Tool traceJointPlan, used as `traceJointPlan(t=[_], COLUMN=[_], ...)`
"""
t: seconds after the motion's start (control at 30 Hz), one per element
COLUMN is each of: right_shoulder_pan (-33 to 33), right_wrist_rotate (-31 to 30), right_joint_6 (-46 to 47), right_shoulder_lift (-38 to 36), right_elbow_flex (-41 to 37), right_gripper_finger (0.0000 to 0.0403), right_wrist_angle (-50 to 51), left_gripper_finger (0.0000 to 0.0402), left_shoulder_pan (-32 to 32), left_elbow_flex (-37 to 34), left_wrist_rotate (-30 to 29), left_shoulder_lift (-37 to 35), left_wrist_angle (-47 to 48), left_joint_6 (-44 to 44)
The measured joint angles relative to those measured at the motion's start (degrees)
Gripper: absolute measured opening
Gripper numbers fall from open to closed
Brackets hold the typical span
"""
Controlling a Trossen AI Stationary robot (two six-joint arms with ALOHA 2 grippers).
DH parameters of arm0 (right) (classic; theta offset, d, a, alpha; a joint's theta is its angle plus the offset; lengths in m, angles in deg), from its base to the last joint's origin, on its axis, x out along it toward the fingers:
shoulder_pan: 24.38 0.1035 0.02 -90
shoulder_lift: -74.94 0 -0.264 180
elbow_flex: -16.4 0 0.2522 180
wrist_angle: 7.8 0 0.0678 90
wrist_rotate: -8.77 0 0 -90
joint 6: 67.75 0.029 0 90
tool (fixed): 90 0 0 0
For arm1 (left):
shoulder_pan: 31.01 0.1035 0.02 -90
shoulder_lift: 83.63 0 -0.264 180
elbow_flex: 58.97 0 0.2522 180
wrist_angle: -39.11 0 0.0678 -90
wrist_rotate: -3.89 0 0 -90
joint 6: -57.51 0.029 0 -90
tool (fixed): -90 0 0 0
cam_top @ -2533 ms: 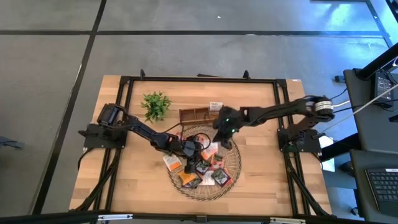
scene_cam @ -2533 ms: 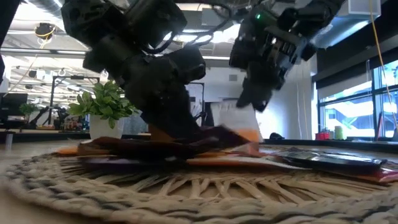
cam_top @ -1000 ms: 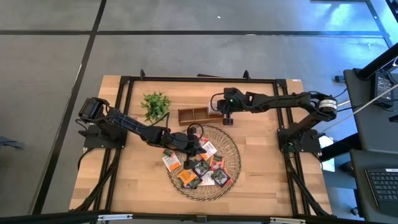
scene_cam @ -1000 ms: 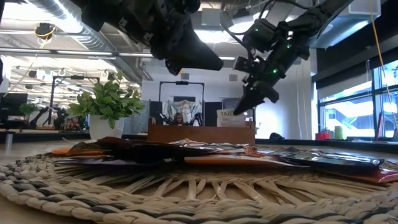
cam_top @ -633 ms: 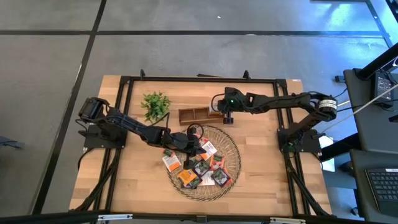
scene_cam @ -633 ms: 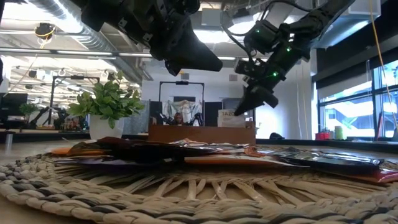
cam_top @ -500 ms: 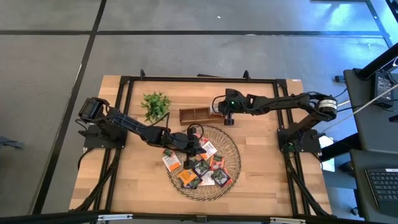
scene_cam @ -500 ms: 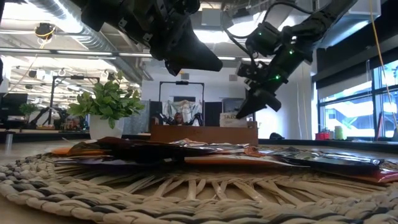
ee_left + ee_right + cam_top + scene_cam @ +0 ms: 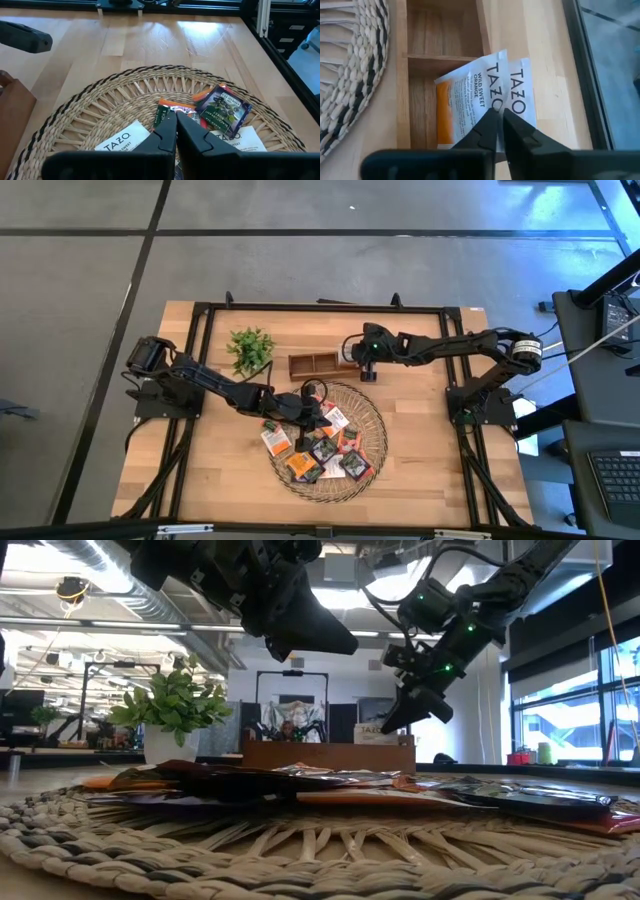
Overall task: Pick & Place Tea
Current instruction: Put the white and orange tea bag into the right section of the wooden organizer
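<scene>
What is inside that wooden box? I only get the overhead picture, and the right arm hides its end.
Observer: The right wrist view shows two white Tazo sachets at the end compartment of the wooden box, lying partly over its side wall.
Operator: And the compartment next to it?
Observer: The part that shows there is bare wood.
Operator: What about the left arm?
Observer: Its wrist view shows the left gripper shut, nothing between its fingers, above an orange sachet on the woven tray.
</scene>
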State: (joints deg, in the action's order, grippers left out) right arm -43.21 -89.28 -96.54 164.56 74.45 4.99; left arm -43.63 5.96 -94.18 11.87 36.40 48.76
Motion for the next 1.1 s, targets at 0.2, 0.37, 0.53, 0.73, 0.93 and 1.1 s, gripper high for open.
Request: traceJointPlan(t=[0.2,0.37,0.53,0.73,0.93,1.1], right_shoulder_pan=[0.0,0.0,0.6,3.9,7.3,11.3], right_wrist_rotate=[-3.6,-11.7,-11.5,4.1,28.2,30.8], right_joint_6=[0.0,0.4,7.4,17.4,26.0,30.7], right_shoulder_lift=[-0.2,-2.3,-6.6,-12.2,-11.7,-7.8], right_elbow_flex=[0.0,0.0,0.0,0.0,0.0,0.0], right_gripper_finger=[0.0103,0.0142,0.0153,0.0154,0.0154,0.0154], right_wrist_angle=[0.0,-0.1,0.3,3.5,3.6,3.6], left_gripper_finger=[0.0004,0.0004,0.0004,0.0003,0.0003,0.0003], left_shoulder_pan=[0.0,0.0,0.0,0.1,1.6,2.4], left_elbow_flex=[0.0,0.0,0.1,0.0,0.1,0.0], left_wrist_rotate=[0.0,0.0,0.1,0.4,4.5,5.7], left_shoulder_lift=[0.0,0.0,1.1,5.4,8.5,10.7], left_wrist_angle=[0.0,0.0,0.1,0.1,-0.4,0.0], left_joint_6=[0.0,0.0,-1.0,-1.1,-3.1,-4.2])
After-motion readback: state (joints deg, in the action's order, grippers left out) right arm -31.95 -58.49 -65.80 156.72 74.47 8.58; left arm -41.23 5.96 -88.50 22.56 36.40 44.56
